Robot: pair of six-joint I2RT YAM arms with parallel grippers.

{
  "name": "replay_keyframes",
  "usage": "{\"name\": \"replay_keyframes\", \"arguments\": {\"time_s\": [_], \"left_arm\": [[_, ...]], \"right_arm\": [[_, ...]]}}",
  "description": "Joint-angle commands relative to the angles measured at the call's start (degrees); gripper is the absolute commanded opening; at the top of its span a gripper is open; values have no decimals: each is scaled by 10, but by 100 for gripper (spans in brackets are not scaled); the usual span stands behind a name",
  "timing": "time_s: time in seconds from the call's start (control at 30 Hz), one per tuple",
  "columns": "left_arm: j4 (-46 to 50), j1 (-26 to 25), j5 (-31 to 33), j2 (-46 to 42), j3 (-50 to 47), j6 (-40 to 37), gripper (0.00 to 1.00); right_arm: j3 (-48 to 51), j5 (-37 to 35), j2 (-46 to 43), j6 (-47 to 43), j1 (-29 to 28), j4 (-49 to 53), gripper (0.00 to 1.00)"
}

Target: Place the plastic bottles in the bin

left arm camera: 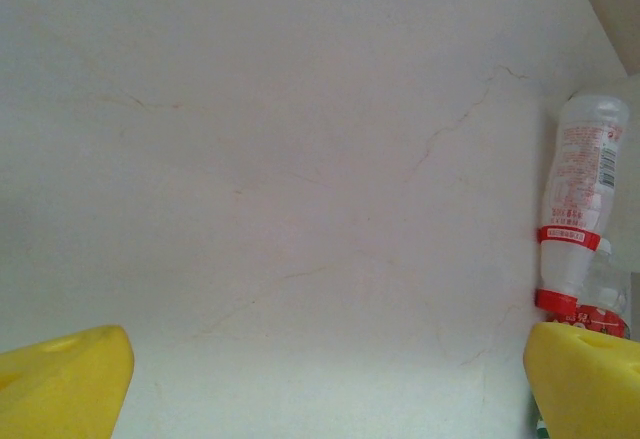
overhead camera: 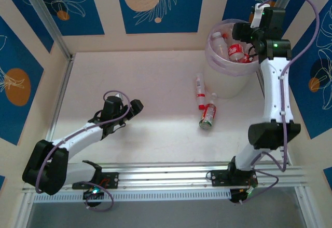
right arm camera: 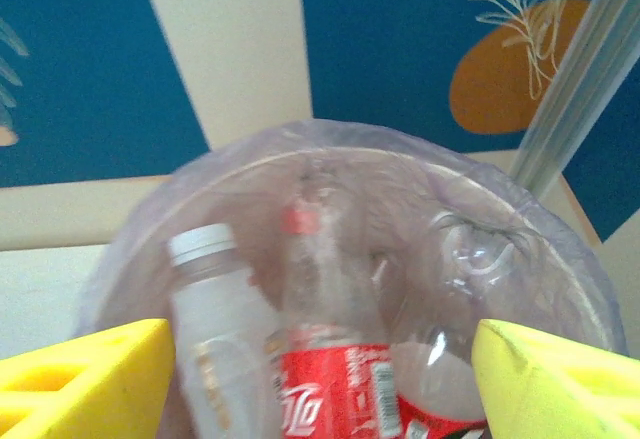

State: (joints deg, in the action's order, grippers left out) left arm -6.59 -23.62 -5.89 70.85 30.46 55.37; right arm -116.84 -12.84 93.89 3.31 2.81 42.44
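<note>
Bin (overhead camera: 231, 82) sits under the wide-open right gripper (right arm camera: 322, 364); left gripper (left arm camera: 330, 379), wide, overlooks bare table (left arm camera: 300, 159).

Bright, even light; the bin (right arm camera: 350, 189) looks softly blurred.

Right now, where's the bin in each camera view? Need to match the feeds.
Top external: the bin is at upper right, by the back wall.
Right wrist: the bin spans the middle and lower frame, its rim arcing across.
Shared landmark: the red-labelled bottle inside it, next to the white-capped bottle.
</note>
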Motion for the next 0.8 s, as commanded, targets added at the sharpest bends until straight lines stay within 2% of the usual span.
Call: {"name": "replay_keyframes", "arguments": {"time_s": [0.0,0.2,0.37,0.47,0.57,0.77], "left_arm": [[-11,4,1,-4,-1,-3,100],[-9,4,-2,-14,-9,-1,100],[-1,5,7,-28,-15,-9,100],[7,5,7,-28,-11,-17,100],[10,5,7,-25,-4,-22,100],[5,5,2,-14,4,-22,100]], "right_arm": [[60,2,-53,10,-41,-9,78],[224,-92,-154,33,-183,-32,77],[354,-156,-201,103,-249,15,77],[445,-173,-220,136,-251,29,77],[522,-166,-230,168,-224,30,77],[660,-145,-254,246,-208,-83,77]]}}
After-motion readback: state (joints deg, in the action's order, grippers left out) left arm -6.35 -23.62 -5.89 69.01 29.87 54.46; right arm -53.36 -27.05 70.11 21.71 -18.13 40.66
